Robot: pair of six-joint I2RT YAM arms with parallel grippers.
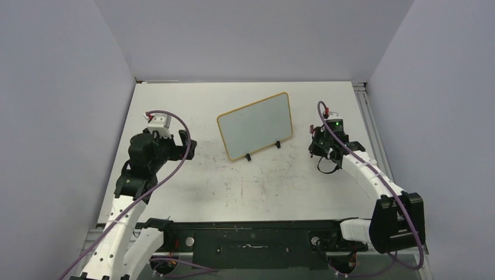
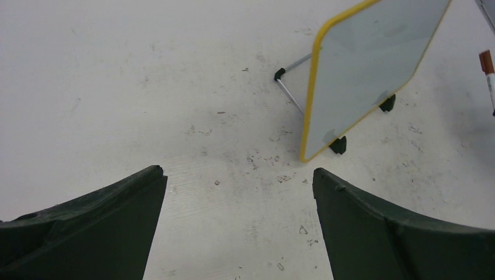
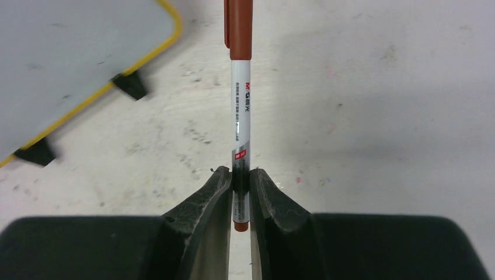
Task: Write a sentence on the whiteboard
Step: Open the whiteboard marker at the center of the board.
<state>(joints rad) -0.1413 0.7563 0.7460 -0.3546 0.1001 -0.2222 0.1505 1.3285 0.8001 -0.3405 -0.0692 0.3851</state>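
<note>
The whiteboard (image 1: 255, 125) stands propped on its little black feet near the middle of the desk (image 1: 262, 186), tilted back, with its yellow frame turned at a slant to the arms. Its glossy face looks bare from every view. I see no red lettering on it, only grey reflections, so I'd say none of the writing has been started.

Off to the board's right, the right fingers (image 3: 219, 186) are clenched on a marker (image 3: 240, 116), pinching the white barrel low down near its back end. The marker sticks straight out ahead of them over the desk, apart from the board. Its far end is a long reddish-brown section with what looks like a clip, so I take it the cap is on.

The left fingers (image 2: 146, 186) are spread wide and grasp nothing, hanging above the scuffed desk on the board's left side.

As I judge it, only the pick-up of the marker is done. Uncapping, bringing the tip to the board and writing every word are all left.
</note>
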